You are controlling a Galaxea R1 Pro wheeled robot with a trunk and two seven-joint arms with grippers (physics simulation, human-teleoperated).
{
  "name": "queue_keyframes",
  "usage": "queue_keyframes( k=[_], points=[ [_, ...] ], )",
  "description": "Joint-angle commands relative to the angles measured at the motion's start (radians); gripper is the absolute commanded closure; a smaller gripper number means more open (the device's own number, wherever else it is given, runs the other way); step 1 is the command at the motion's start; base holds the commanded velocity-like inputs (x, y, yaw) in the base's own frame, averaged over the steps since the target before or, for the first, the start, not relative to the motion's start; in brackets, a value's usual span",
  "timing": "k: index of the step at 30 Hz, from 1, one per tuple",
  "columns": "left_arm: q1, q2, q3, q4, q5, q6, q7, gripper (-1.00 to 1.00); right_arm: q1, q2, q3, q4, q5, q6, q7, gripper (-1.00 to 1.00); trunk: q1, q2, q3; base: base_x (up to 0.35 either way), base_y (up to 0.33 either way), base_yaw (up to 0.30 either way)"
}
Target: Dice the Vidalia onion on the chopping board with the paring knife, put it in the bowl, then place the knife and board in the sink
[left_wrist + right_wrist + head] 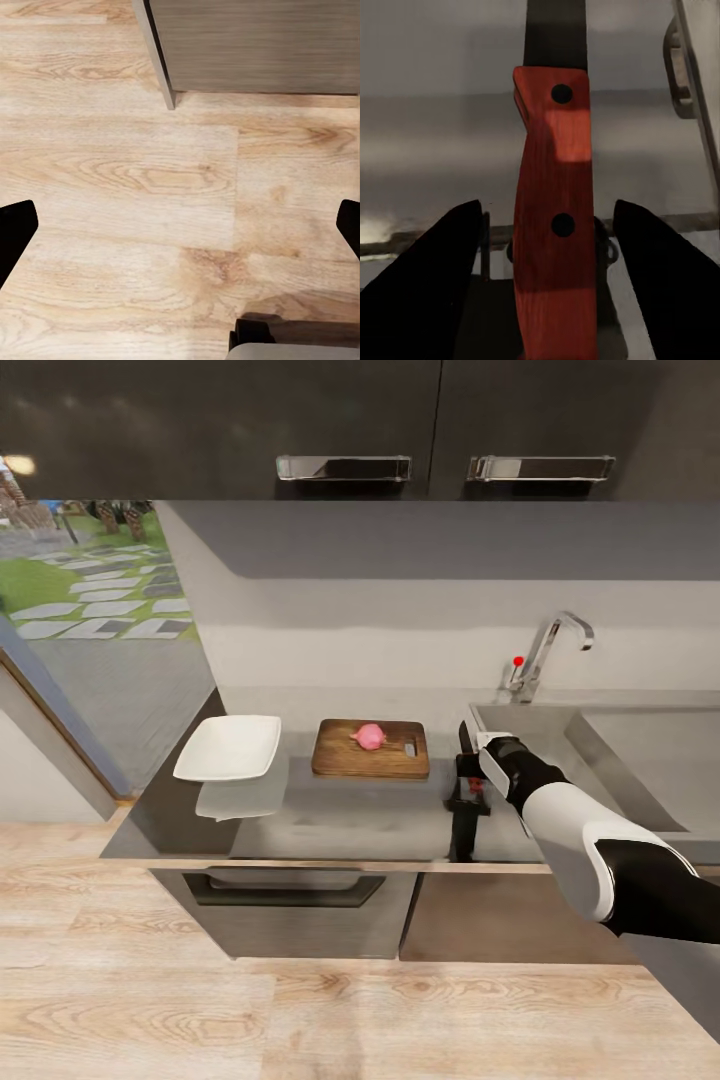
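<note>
Paring knife [553, 225] first: its red-orange handle with two dark rivets lies straight down the middle between the two dark fingers of the right gripper [470, 775], and the dark blade runs away from the camera over the grey countertop [350, 815]. Both fingers stand well apart on either side of the handle with a gap showing on each side, so the jaws are wide and not clamped on it. From the head view the gripper hangs over the countertop just beside the left rim of the sink [640, 760], and a bit of red shows at the fingers.

Left of that, the chopping board [370, 750] lies flat on the countertop with the Vidalia onion [369, 736] sitting on it near the middle, whole and pink. Further left, the white bowl [229, 748] stands apart from the board, near the counter's corner. Behind the sink rises the chrome tap [548, 650] with its red knob.

Over the wooden floor [150, 187], the left gripper [180, 225] has its dark fingertips far apart at either edge of the wrist view, holding nothing, with a grey cabinet base [255, 45] beyond.
</note>
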Motion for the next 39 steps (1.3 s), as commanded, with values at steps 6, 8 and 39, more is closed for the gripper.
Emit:
queue_keyframes(
  k=[6, 8, 39],
  points=[
    [-0.002, 0.0, -0.002, 0.004, 0.006, -0.006, -0.003, -1.0, 0.0, 0.0, -0.007, -0.001, 0.005, 0.004, -0.001, 1.0, 0.0, -0.001, -0.001, 0.0, 0.0, 0.0],
    [-0.002, 0.0, -0.002, 0.004, 0.006, -0.006, -0.003, -1.0, 0.0, 0.0, -0.007, -0.001, 0.005, 0.004, -0.001, 1.0, 0.0, -0.001, -0.001, 0.0, 0.0, 0.0],
    [-0.002, -0.002, -0.002, 0.004, 0.006, -0.005, -0.003, -1.0, 0.001, 0.003, -0.008, -0.136, 0.007, 0.076, -0.017, 1.0, 0.0, -0.001, -0.001, 0.0, 0.0, 0.0]
  ],
)
